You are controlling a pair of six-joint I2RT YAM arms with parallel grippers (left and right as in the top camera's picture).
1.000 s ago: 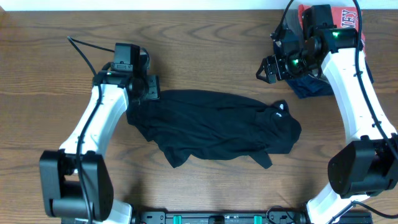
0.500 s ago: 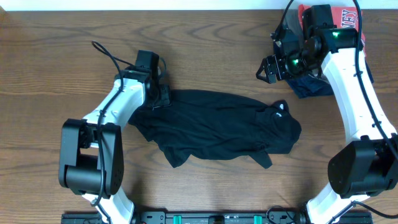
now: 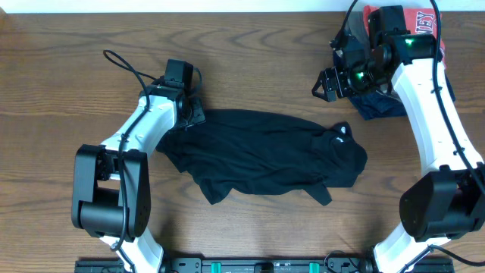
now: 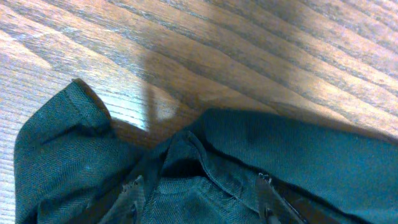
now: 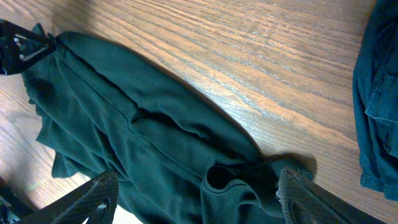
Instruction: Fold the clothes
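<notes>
The black garment (image 3: 265, 155) lies crumpled across the middle of the table, with a small white mark (image 3: 341, 135) near its right end. My left gripper (image 3: 191, 115) is low over its upper left corner. In the left wrist view this gripper (image 4: 199, 205) is open, its fingertips (image 4: 129, 194) astride a folded hem of the dark fabric (image 4: 298, 155). My right gripper (image 3: 326, 85) hangs open and empty above bare table, up and right of the garment. In the right wrist view it (image 5: 199, 202) is spread wide, with the garment (image 5: 155, 137) below.
A red T-shirt with white lettering (image 3: 424, 23) lies at the back right corner. A navy folded garment (image 3: 379, 106) lies under the right arm and also shows in the right wrist view (image 5: 379, 93). A black cable (image 3: 125, 64) loops behind the left arm.
My left arm has moved down, bringing its gripper onto the garment's upper left corner. The garment has barely shifted. The right arm has not moved.
</notes>
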